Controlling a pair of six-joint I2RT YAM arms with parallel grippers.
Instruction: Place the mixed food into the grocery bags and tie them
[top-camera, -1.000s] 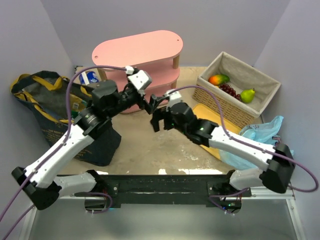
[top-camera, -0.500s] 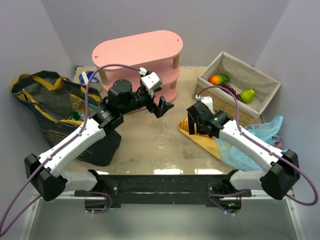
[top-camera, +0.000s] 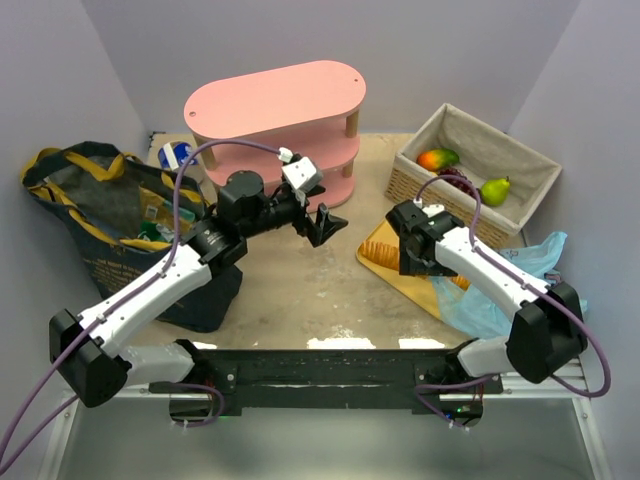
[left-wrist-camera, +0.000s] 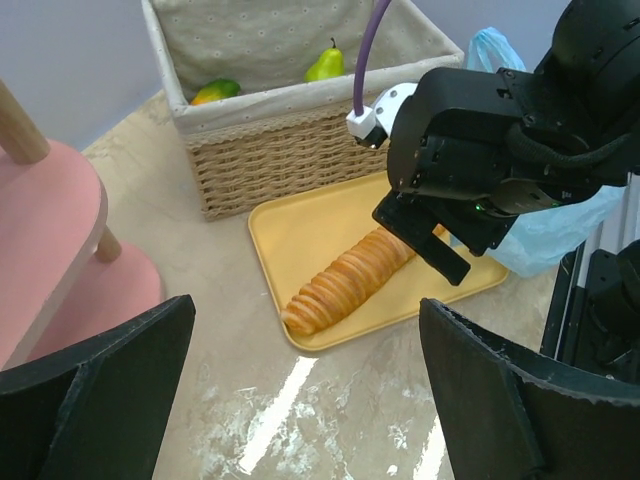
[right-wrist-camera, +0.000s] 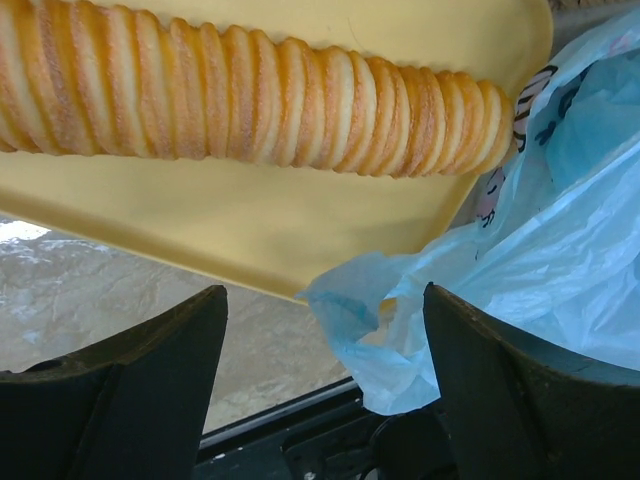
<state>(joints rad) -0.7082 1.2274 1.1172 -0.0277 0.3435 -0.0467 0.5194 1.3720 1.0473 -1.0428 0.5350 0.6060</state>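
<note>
Well, the pink shelf unit (top-camera: 275, 100) stood far-centre, biggest thing on the table. The navy tote (top-camera: 70, 185) w/ mustard handles sat at the left edge, mouth open. The wicker basket (top-camera: 478, 130) was far right, and the light-blue carrier bag (top-camera: 530, 260) lay crumpled at the near right, touching the yellow tray (left-wrist-camera: 300, 230). That tray sat just in front of the basket w/ the long ridged bread (left-wrist-camera: 350, 280) lying on it lengthwise, not gripped by anything.

The left gripper (left-wrist-camera: 308, 330) hung mid-table, pointed toward the tray, fingers spread wide, nothing btwn them. The right gripper (right-wrist-camera: 325, 300) hovered over the tray's near side at the blue bag's edge, fingers also wide apart & empty.

In the basket lay the mango (top-camera: 437, 158) at the left, the pear (top-camera: 495, 190) at the right and the dark grapes (top-camera: 458, 181) btwn them.
</note>
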